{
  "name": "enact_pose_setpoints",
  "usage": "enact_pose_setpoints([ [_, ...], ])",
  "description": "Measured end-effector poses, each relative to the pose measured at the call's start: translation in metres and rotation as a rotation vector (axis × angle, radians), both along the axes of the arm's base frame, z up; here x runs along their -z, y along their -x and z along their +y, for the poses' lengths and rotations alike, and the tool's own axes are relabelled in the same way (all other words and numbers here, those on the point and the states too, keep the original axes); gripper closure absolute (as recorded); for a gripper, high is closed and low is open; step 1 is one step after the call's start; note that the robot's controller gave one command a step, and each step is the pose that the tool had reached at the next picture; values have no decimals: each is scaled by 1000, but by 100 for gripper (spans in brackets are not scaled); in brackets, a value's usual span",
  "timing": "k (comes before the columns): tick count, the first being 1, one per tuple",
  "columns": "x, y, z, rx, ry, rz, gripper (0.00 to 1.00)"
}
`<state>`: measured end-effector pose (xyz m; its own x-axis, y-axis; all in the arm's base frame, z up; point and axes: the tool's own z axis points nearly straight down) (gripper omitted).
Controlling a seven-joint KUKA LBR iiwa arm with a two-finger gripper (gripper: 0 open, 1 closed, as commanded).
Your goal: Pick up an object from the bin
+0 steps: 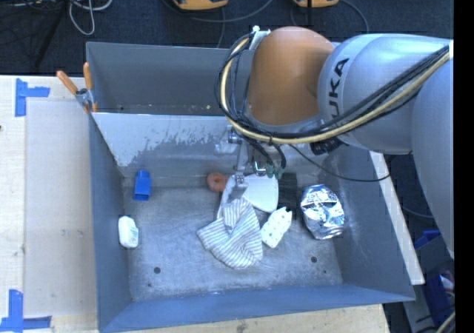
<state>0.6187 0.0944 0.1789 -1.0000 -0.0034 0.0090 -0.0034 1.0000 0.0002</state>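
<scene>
Gripper (pixel 238 182) low over mid-bin (pixel 155 91), tucked beneath the arm's orange cover; clenched or released, I cannot tell. Cloth (pixel 232 239), striped, lies just below it in the view; its narrow upper end rises to meet the gripper, its long axis running from there toward the view's lower edge; I judge any lift turns on that upper end. Also in the bin: brown ring (pixel 216 180) just left of the gripper; white piece (pixel 275 226) touching the cloth's right side; foil wad (pixel 323 211) further right; blue block (pixel 141 185) and white bottle (pixel 128 232) well apart at left.
</scene>
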Motion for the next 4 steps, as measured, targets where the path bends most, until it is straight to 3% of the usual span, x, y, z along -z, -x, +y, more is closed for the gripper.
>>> enact_pose_setpoints([
  [2,-4,-2,-1,2,-1,-9,0],
  [3,34,4,28,56,4,-2,0],
  [4,97,6,-16,210,-13,-42,100],
])
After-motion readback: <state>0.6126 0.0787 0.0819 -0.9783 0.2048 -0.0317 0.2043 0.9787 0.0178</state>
